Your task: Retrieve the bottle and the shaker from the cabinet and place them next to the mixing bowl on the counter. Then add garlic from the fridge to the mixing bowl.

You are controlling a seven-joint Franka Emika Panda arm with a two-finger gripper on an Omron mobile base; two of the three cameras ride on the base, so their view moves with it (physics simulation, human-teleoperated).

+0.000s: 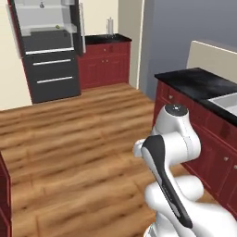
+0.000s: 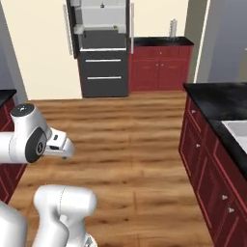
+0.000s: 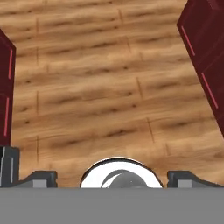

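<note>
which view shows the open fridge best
The right base view: the fridge faces the camera nearly square, grey inside and silver bar handles plain. The left base view has it at an angle, upper left. The hand view looks down at the wood floor.

One fridge (image 2: pixel 102 48) stands open, with two silver bars on its dark lower front. Three black tabletops show: one far (image 2: pixel 161 41) beside the fridge, one near (image 2: pixel 219 103) on the right, one at the left edge. One sink (image 2: pixel 239 128). One pale bottle-like item (image 2: pixel 173 27) stands on the far tabletop.
</note>
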